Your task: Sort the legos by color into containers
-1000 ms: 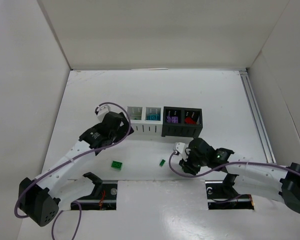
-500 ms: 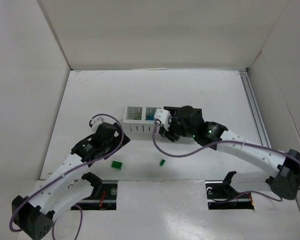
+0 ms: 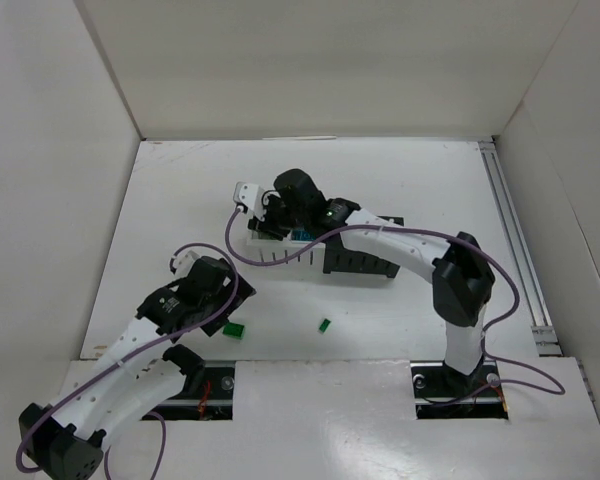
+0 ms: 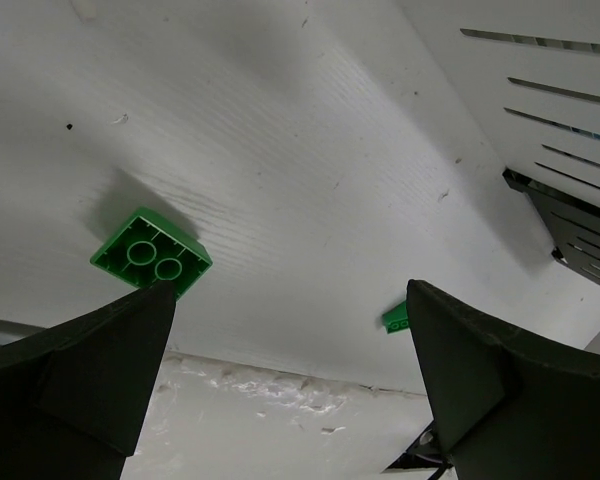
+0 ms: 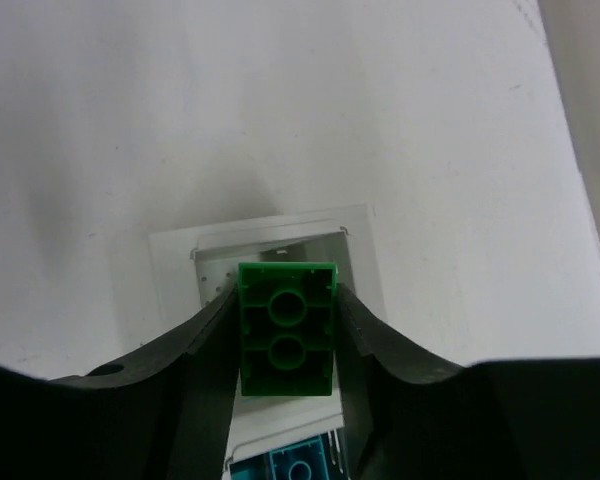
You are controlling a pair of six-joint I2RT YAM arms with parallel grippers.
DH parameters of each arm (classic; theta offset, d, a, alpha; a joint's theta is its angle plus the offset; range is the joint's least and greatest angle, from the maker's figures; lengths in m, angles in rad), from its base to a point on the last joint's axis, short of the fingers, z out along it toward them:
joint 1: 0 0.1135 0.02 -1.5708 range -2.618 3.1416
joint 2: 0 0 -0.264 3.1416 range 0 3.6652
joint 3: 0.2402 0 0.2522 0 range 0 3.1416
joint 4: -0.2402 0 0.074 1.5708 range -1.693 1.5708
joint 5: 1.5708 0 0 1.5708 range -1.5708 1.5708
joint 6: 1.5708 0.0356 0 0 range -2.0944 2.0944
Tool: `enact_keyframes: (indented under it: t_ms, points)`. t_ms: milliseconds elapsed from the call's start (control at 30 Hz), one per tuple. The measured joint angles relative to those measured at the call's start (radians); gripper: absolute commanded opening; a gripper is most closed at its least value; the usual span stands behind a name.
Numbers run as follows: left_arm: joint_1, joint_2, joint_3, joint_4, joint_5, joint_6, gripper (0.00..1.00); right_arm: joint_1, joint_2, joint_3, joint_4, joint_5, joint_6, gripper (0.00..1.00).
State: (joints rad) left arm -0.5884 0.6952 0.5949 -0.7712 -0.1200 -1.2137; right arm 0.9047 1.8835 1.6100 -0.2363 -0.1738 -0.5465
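Green plastic fills the right gripper (image 5: 287, 300): its fingers are clamped narrow on a two-stud green brick (image 5: 287, 345), which hangs directly over the end white container (image 5: 270, 228) near the middle of the tabletop. A teal piece (image 5: 285, 470) lies in the neighbouring compartment, and the arm mostly hides the black containers (image 3: 365, 262). Two greens lie loose toward the near edge, a square green brick (image 4: 152, 252) and a small green piece (image 4: 397, 317) to its right. The left gripper (image 4: 290, 290) hovers above them, fingers spread wide and holding nothing. Sorting looks nearly finished, with one drop and two pickups remaining
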Motion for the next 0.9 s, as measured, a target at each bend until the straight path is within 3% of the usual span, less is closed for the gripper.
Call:
enact_keyframes:
  t_ms: [133,267,533,900]
  points:
    - [-0.004,0.013,0.000,-0.006,-0.010,-0.035,1.00,0.000,0.060,0.026,-0.016,0.012,-0.011,0.83]
    - [-0.008,0.045,0.000,-0.011,-0.021,-0.068,1.00,0.000,0.061,0.044,-0.019,0.024,-0.022,0.92]
    - [-0.014,0.119,0.000,-0.034,-0.028,-0.139,1.00,0.000,-0.018,0.003,-0.025,0.051,-0.050,0.98]
    - [-0.097,0.233,0.005,-0.094,-0.003,-0.294,1.00,-0.097,-0.221,-0.231,0.017,-0.041,-0.058,0.99]
